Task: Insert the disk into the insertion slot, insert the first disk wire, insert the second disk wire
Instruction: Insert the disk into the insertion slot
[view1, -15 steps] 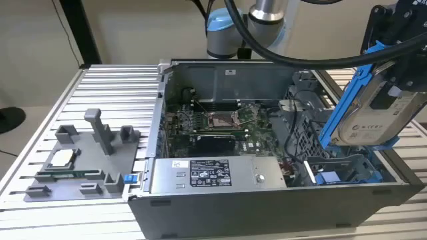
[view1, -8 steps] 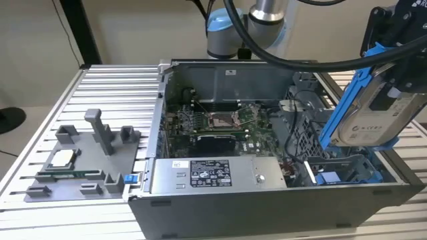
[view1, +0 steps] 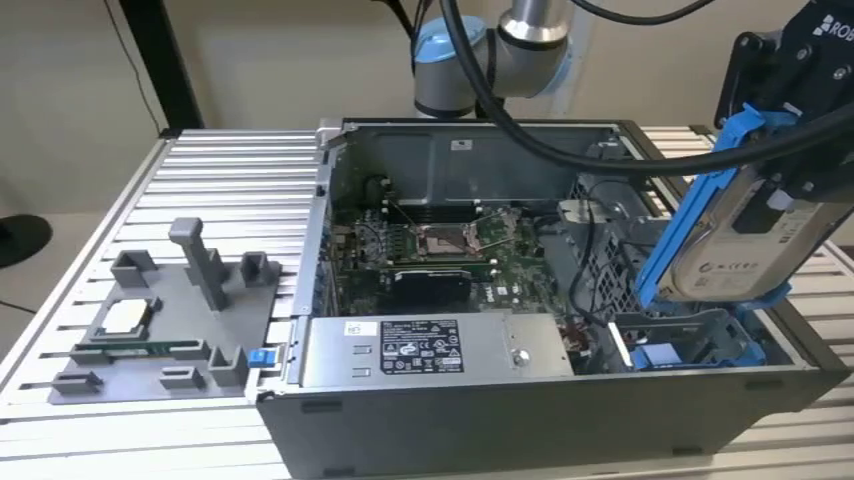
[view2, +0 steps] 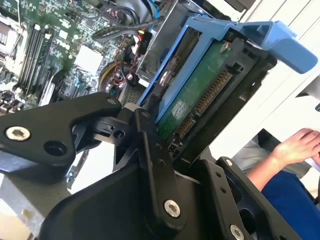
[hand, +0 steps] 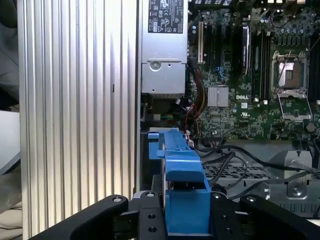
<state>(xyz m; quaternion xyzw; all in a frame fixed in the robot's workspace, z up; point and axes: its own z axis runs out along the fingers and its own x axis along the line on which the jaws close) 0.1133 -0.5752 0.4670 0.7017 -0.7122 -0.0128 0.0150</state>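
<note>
Gripper (view1: 785, 200) clamps disk (view1: 727, 250), tilted, just abv insertion slot (view1: 683, 347).

A plain cream wall (view1: 267, 60) runs behind a work table (view1: 200, 180) topped with ribbed silver aluminium slats, brightly and evenly lit. A black upright post (view1: 158, 60) stands at the table's back corner on the exterior view's left. Beyond that edge, pale floor (view1: 27, 285) holds a dark round shape (view1: 16, 240), possibly a chair base.

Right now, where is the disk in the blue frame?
On the exterior view's right, the disk hangs tilted in the pincer, just above the insertion slot at that end of the open computer case.
</note>
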